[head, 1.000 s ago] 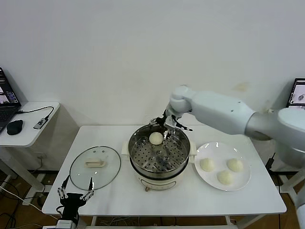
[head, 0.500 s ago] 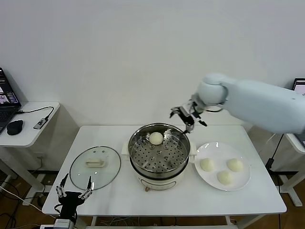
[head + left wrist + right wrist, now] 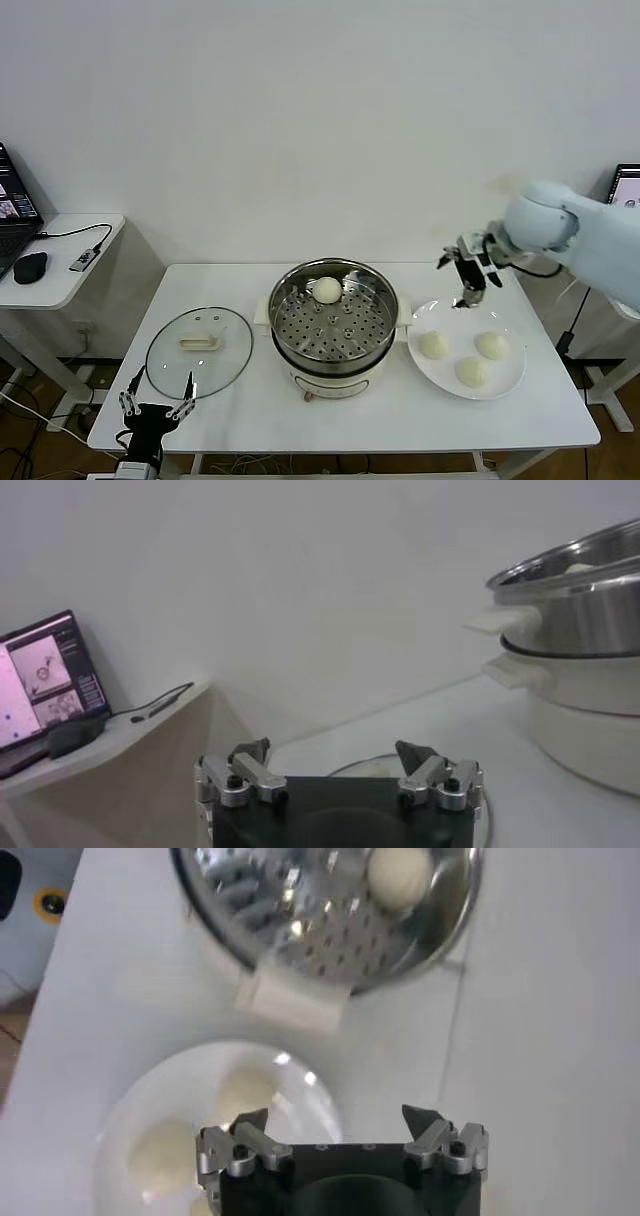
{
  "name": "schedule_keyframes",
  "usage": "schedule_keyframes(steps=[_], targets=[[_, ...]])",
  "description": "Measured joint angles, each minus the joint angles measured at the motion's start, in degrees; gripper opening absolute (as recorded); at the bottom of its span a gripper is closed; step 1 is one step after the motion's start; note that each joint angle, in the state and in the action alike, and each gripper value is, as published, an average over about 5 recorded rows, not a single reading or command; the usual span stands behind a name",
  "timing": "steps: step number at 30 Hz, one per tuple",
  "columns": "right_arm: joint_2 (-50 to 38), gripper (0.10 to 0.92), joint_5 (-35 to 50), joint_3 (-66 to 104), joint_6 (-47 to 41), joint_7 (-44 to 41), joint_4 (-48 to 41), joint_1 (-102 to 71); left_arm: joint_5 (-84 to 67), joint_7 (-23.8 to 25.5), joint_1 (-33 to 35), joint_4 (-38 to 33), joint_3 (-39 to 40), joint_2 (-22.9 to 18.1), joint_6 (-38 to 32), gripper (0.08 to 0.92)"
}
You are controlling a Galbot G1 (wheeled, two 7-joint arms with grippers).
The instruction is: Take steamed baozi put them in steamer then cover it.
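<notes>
White wall and white table (image 3: 250, 400) are framing the scene, where the right gripper (image 3: 463, 277) is hovering with jaws spread and empty over the far rim of the white plate (image 3: 505, 380), seemingly clear of the three steamed baozi (image 3: 434, 345) lying there. One bun (image 3: 327, 290) is sitting in the steamer (image 3: 334, 322), whose glass lid (image 3: 200, 345) is lying flat beside it, and the left gripper (image 3: 156, 407) is waiting at the table's near edge, jaws spread.

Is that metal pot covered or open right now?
Open: the steamer shows its perforated tray, and the glass lid lies beside it on the table.
</notes>
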Motion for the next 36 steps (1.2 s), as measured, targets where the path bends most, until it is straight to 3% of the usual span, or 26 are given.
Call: schedule_keyframes(steps=[9,36], targets=[[0.54,0.823,-5.61,6.75,1.43,-0.37,-4.37,-10.56,-0.03,-0.01,0.54,-0.09,-0.75,-0.42,-0.01,0.823],[14.50,0.823,-14.67,16.20,4.79,0.40,-20.33,-26.32,-0.01,0.08,-0.02,1.23,-1.00,-0.73,0.03,0.823]])
